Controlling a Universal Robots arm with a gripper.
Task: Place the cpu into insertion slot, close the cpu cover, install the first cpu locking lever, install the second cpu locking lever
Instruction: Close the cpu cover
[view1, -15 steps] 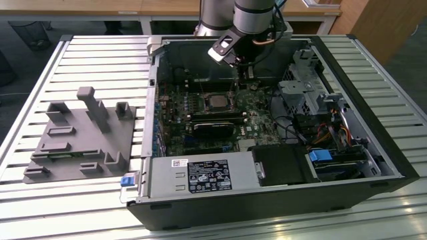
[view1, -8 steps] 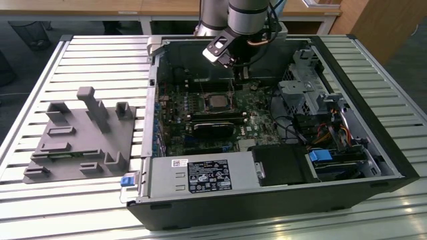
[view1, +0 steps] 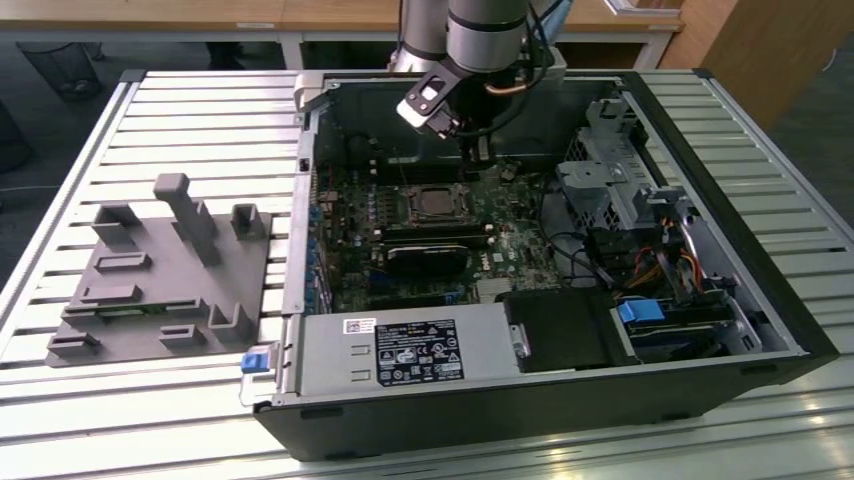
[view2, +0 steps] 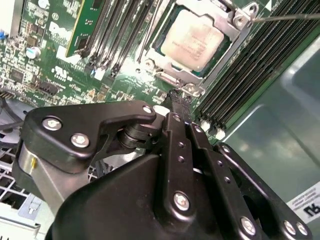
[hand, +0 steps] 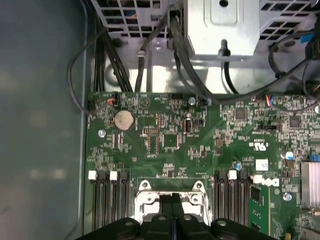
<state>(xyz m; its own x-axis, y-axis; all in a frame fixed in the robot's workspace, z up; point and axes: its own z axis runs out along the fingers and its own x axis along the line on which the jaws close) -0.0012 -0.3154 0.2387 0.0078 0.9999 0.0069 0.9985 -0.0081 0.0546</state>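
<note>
Hovering with claw (view2: 178, 100) pinched together (empty) just beside the cpu cover (view2: 232, 36), already lowered to hold the seated cpu (view2: 192, 39) down.

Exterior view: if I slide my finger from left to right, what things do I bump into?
First the grey plastic holder with pegs → blue tab → cpu → silver drive cage.
</note>
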